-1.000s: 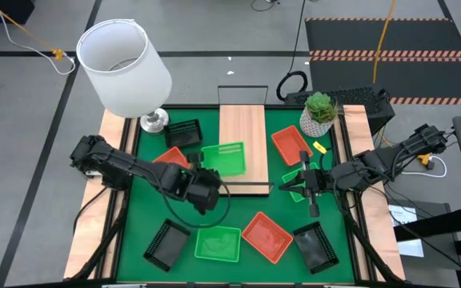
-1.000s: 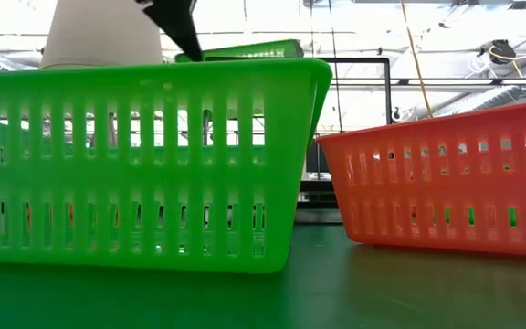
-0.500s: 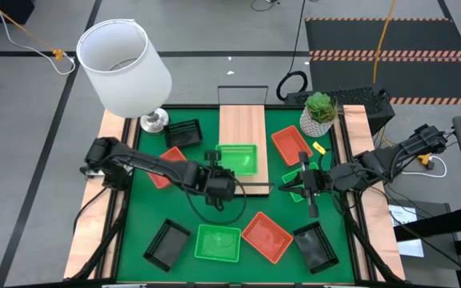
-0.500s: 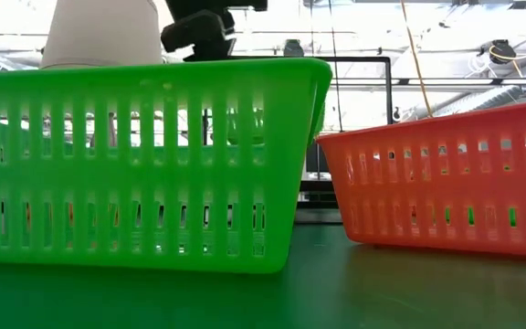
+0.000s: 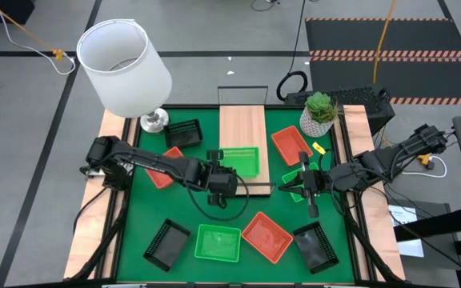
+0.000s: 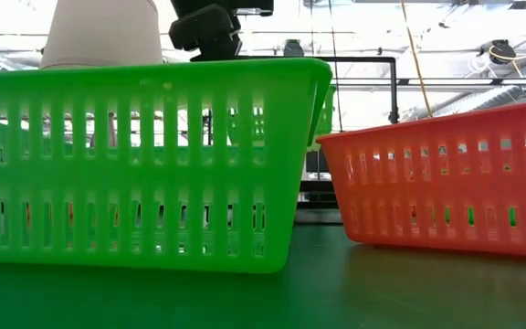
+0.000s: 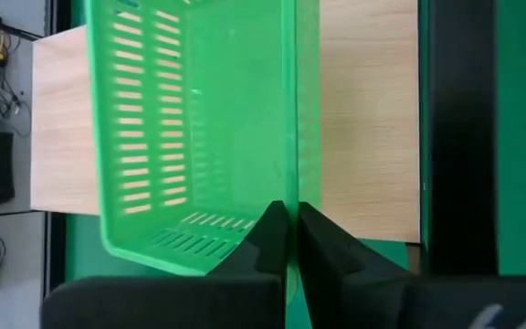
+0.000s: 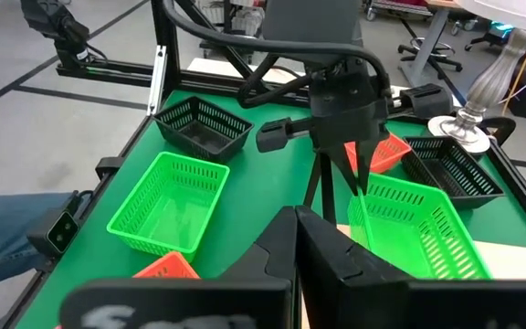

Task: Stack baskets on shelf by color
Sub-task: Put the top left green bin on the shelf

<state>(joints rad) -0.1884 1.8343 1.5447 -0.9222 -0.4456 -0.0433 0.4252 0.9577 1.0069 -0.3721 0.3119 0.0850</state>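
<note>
The light-wood shelf (image 5: 242,128) lies at the table's far middle. My left gripper (image 5: 227,174) is shut on a green basket (image 5: 240,159) over the shelf's near end; whether the basket rests on the plank I cannot tell. My right gripper (image 5: 294,187) hangs shut at the right, above a partly hidden green basket (image 5: 298,194), touching nothing. On the green mat (image 5: 238,210) lie orange baskets (image 5: 289,145) (image 5: 266,236) (image 5: 165,157), a green basket (image 5: 217,242) and black baskets (image 5: 184,132) (image 5: 166,244) (image 5: 314,246). My left gripper pinches one side wall of the green basket (image 7: 292,187) near a corner, one finger inside (image 7: 268,239) and one outside. The fingers slant down from the table's left near side. In the right wrist view the basket (image 8: 409,224) sits tilted below the fingers, open side up.
A white lamp (image 5: 122,68) stands at the far left corner and a potted plant (image 5: 318,112) at the far right. In the low view a green basket (image 6: 144,164) and an orange basket (image 6: 446,183) fill the foreground. The shelf's black wire frame (image 5: 242,88) rises at its far end.
My left gripper has carried the green basket toward the table's right edge and down. The basket hung past the shelf's left edge and now sits over the plank's near end. Most of the move came early; since then it has barely shifted.
</note>
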